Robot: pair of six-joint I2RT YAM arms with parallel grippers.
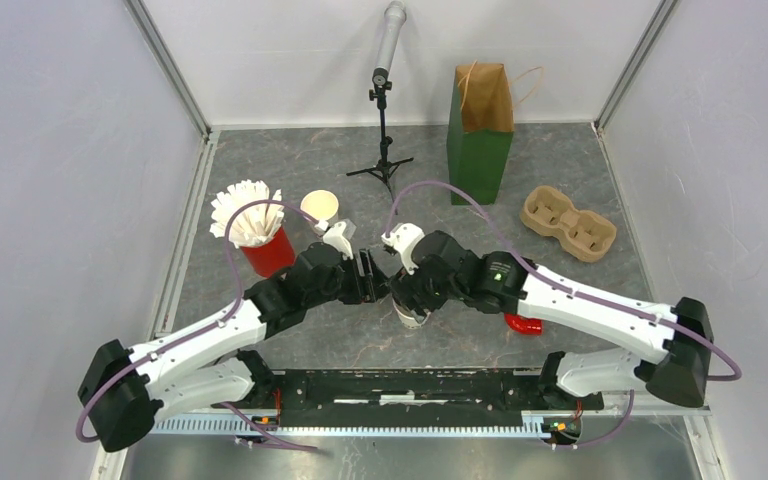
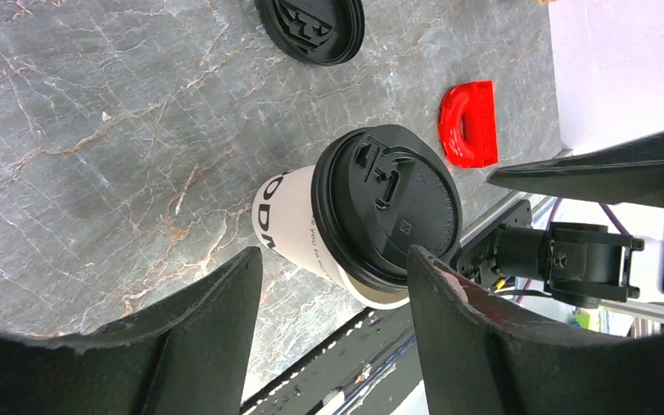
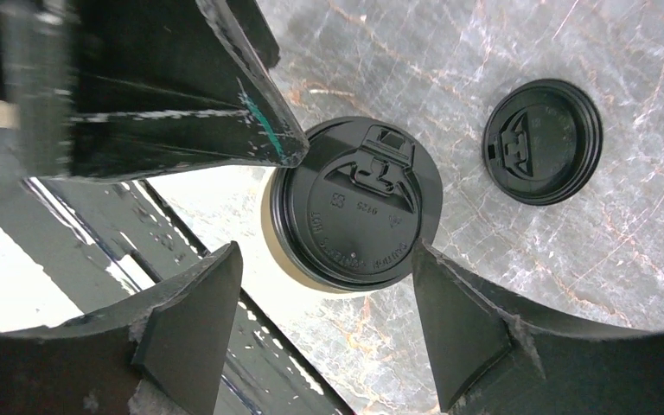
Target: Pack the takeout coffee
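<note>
The takeout coffee (image 1: 412, 318), a cream paper cup with a black lid (image 2: 386, 206), stands upright near the table's front edge, mostly hidden under both wrists in the top view. My left gripper (image 2: 335, 259) is open beside it, the cup just beyond its fingertips and its right finger close to the lid's rim. My right gripper (image 3: 326, 259) hangs open above the lid (image 3: 354, 203), one finger on either side and neither pressing on it. The left gripper's finger (image 3: 251, 130) reaches the lid's edge in the right wrist view.
A loose black lid (image 3: 543, 143) lies on the table past the cup. A red clip (image 1: 523, 325) lies right of it. Also on the table: a lidless cream cup (image 1: 320, 208), a red cup of white sticks (image 1: 260, 240), a green paper bag (image 1: 480, 135), a brown carrier (image 1: 568, 222), a microphone stand (image 1: 383, 120).
</note>
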